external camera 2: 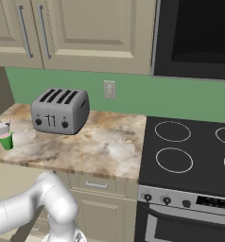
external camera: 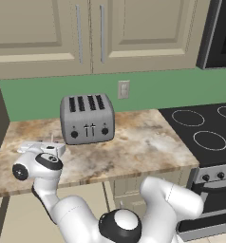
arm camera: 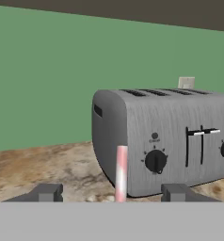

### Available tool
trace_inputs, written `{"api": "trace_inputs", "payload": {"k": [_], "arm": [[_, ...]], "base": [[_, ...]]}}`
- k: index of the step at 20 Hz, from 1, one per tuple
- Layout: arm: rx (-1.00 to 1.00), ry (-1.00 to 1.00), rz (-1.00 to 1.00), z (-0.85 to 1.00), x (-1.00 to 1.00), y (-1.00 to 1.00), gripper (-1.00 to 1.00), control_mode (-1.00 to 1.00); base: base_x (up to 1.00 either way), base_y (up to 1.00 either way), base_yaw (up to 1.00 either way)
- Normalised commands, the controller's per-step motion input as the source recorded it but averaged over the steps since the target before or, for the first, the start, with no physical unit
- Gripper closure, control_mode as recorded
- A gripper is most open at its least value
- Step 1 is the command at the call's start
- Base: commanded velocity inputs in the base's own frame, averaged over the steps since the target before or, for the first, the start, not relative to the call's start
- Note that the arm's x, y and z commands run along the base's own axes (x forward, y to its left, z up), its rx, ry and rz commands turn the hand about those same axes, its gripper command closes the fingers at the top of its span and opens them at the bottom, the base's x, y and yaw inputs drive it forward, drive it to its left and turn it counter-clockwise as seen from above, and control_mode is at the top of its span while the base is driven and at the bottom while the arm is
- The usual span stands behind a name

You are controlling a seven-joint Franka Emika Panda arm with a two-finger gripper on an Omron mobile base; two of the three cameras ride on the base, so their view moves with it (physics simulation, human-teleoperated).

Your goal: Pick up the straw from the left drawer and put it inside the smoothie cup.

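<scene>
Pincer (arm camera: pixel 113 192) stands open: in the hand view both dark fingertips (arm camera: pixel 48 192) sit wide apart with clear gaps to the straw (arm camera: pixel 121 173) between them, nothing clamped. The straw stands upright between the tips, pale pink, its lower end cut off by the bottom of that view. In the right base view the green cup (external camera 2: pixel 6 140) sits at the far-left edge of the desk (external camera 2: pixel 105 146), left of the toaster (external camera 2: pixel 60 111), with the hand just beside and above it. A thin pale line rises from the cup there; it looks like the straw already standing in the cup, though it's too small to be sure. In the left base view the hand (external camera: pixel 41 148) is over the desk's left part, near-left of the toaster; the cup is hidden behind it.

Handling judgement: the straw is very light, thin and stiff-ish but easy to bend or kink if squeezed hard. Smooth, so it may slip or swivel in a loose pinch. Best hold is on the upper half, across its width, keeping the lower end free to enter the cup. The cup is small, light and tapered, so it is likely to tip if nudged sideways; the thick smoothie may hold the straw upright.

Task looks nearly or fully done, a straight upward retreat would avoid knocking straw or cup. Drawer visible, open, at the lower left of the left base view.
</scene>
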Motion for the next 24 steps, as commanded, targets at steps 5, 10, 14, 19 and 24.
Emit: {"api": "trace_inputs", "payload": {"k": [5,10,14,19,24], "arm": [[0.00,0.00,0.00,0.09,0.00,0.00,-1.00,-1.00],[0.00,-0.07,0.00,0.46,-0.20,-0.01,-1.00,-1.00],[0.00,-0.07,0.00,0.74,-0.31,-0.04,-1.00,-1.00],[0.00,0.00,0.00,0.80,-0.23,-0.11,-1.00,-1.00],[0.00,0.00,-0.03,0.76,-0.06,-0.35,-1.00,-1.00]], "base": [[0.00,0.00,0.00],[0.00,0.00,0.00],[0.00,0.00,0.00],[0.00,0.00,0.00],[0.00,0.00,0.00]]}}
